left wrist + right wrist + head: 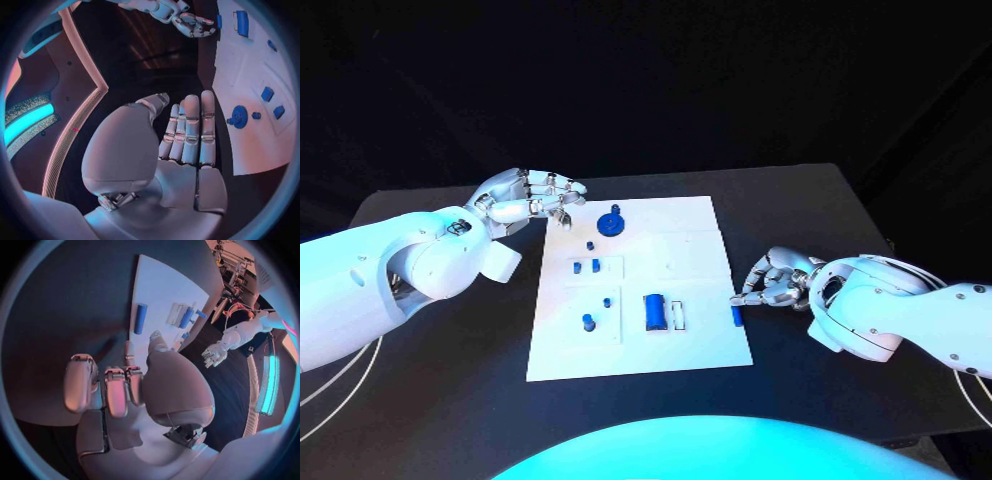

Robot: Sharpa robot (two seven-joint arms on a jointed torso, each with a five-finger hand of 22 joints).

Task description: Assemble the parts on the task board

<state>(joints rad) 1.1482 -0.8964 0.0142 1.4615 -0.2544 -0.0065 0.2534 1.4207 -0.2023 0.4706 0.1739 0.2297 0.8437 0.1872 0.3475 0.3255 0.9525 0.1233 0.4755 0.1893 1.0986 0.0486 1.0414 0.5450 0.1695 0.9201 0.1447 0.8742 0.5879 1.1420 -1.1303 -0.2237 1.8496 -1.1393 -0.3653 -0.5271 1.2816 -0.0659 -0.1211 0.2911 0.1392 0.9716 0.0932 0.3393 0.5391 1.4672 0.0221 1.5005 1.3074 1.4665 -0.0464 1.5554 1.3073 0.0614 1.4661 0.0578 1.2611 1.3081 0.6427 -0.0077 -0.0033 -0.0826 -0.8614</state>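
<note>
The white task board point(697, 225) lies mid-table with several blue parts on it: a round knob point(613, 222) point(239, 116) near its far edge, a long cylinder point(653, 311) point(241, 22) beside a white slot, and small pieces between them. A short blue part point(737, 316) point(140, 318) lies at the board's right edge. My right hand point(773, 280) point(134, 385) hovers just beyond that part with its fingers curled in and nothing in them. My left hand point(531, 195) point(187, 135) is off the board's far left corner, fingers stretched out, holding nothing.
Bare black table point(848, 210) surrounds the board on all sides. A black backdrop rises behind the table's far edge. My left forearm point(401, 275) lies over the table left of the board.
</note>
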